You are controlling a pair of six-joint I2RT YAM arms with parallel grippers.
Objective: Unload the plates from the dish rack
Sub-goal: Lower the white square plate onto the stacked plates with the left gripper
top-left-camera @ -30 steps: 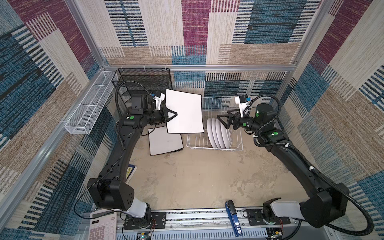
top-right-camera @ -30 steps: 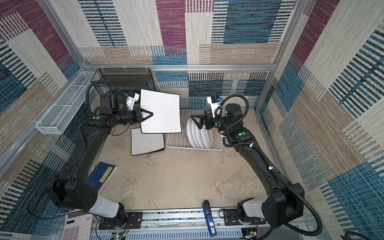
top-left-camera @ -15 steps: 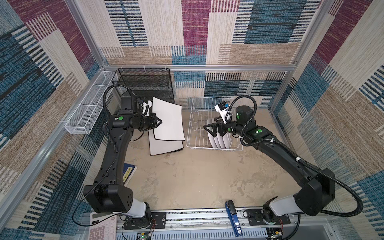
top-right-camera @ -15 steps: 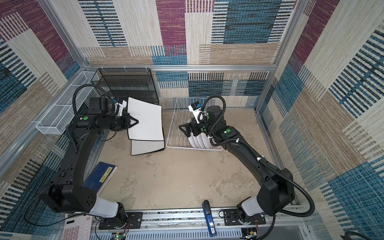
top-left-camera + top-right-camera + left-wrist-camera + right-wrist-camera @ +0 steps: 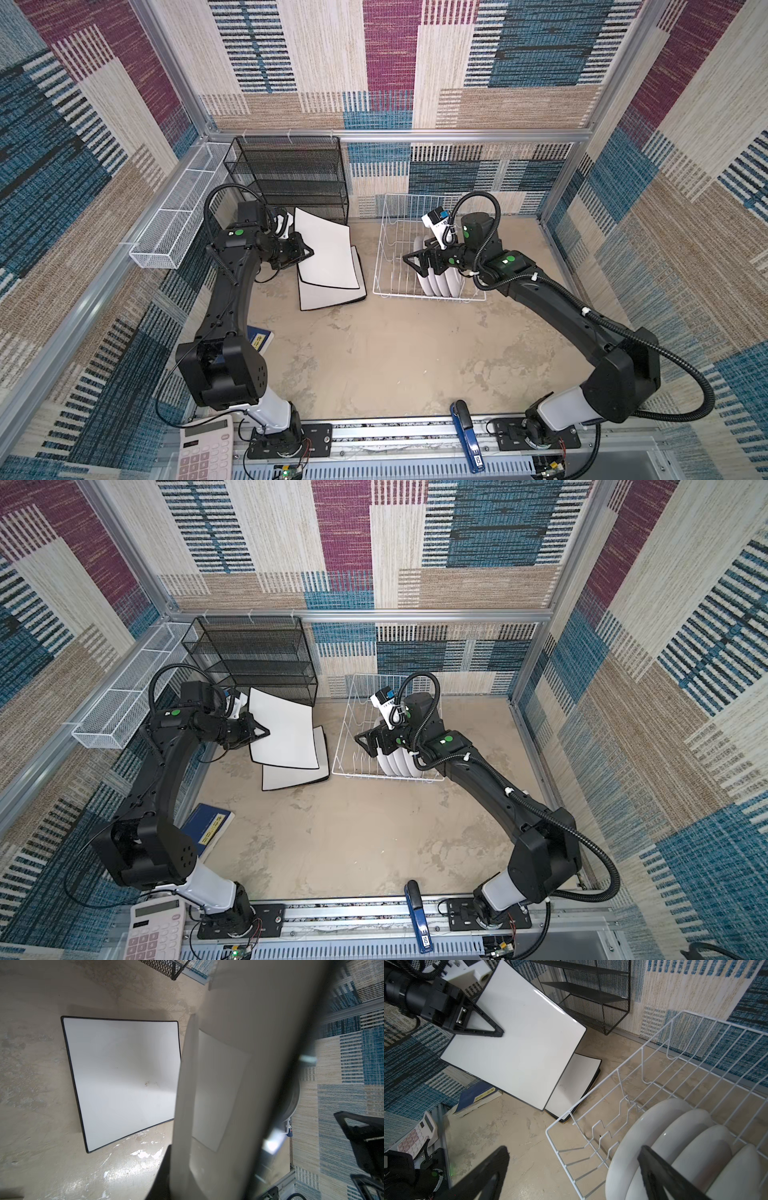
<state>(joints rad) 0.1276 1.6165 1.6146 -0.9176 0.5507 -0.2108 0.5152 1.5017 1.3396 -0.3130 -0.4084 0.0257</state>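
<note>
A: Jaws, left arm?
B: Clenched on the edge of a square plate [image 5: 328, 249]. Plate was held tilted, off the dish rack's [image 5: 390, 257] left side, above the stacked square plates [image 5: 328, 297] that lay flat on the counter [image 5: 395, 353], just beside the rack.
A: Right arm's jaws?
B: Spread wide, grasping nothing, poised over the round plates [image 5: 675, 1126]. Those stood on edge in a row at the rack's right end. Contact with them: could not tell.
</note>
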